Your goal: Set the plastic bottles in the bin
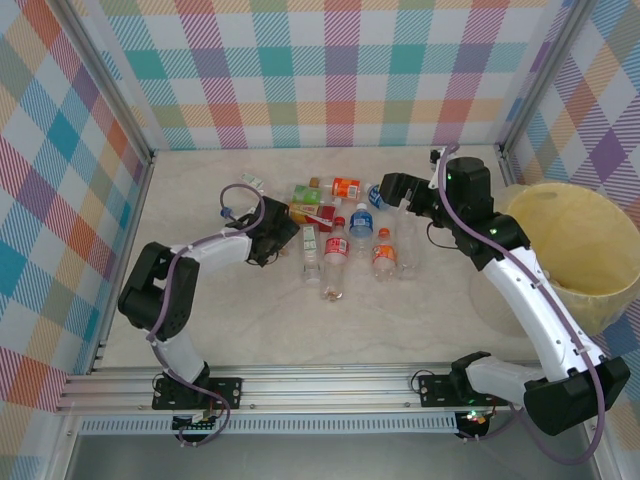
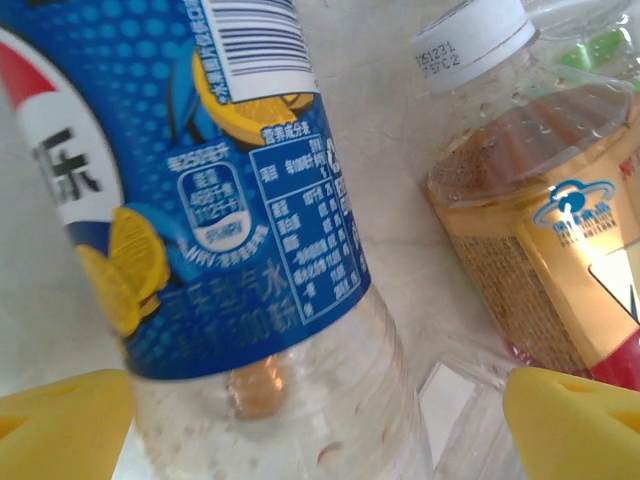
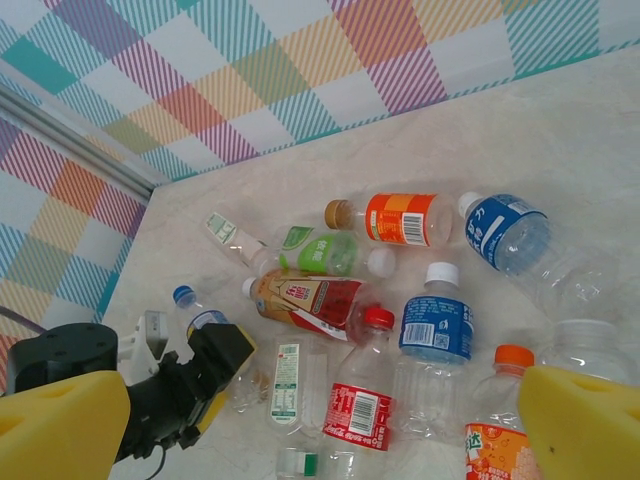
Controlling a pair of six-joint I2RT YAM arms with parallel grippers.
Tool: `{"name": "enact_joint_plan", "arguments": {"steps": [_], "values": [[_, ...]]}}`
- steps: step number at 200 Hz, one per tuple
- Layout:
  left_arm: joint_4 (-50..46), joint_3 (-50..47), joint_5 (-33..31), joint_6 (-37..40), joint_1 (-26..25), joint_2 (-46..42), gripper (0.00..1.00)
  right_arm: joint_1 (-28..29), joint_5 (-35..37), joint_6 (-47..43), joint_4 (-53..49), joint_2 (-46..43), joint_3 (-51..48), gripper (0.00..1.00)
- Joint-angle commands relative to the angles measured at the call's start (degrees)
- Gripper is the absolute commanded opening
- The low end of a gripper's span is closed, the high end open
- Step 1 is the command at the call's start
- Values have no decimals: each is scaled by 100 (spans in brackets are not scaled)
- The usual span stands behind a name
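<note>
L gripper (image 2: 320,425): jaws released, straddling blue-label bottle (image 2: 230,180), prob. lined up to pinch it. R gripper (image 3: 325,425): jaws released, empty, over plastic bottles (image 1: 336,245) mid-tabletop (image 1: 250,320). Bin (image 1: 575,235) at their 3 o'clock.

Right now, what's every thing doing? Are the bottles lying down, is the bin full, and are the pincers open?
Left pincer, open around the blue-label bottle.
Right pincer, open, holding nothing.
Bin, upright, no bottle seen inside.
Plastic bottles, lying down on the table, outside the bin.
</note>
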Motion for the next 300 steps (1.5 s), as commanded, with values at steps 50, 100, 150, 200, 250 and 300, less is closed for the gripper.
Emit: {"name": "enact_joint_plan", "arguments": {"steps": [50, 100, 150, 200, 250, 300], "values": [[224, -59, -168, -74, -93, 250, 74, 45, 5, -9, -169, 16, -33, 100], [363, -184, -168, 202, -96, 172, 66, 45, -100, -180, -110, -5, -118, 100], [549, -353, -165, 808, -99, -232, 61, 46, -374, -281, 331, -241, -421, 100], [528, -544, 44, 1741, -95, -1090, 56, 50, -878, -221, 1202, -577, -894, 100], [424, -409, 1037, 3139, -283, -2127, 56, 43, -631, 419, 1332, -500, -926, 100], [786, -123, 2628, 3565, -620, -2433, 56, 45, -1473, 1535, 2019, -50, -762, 100]]}}
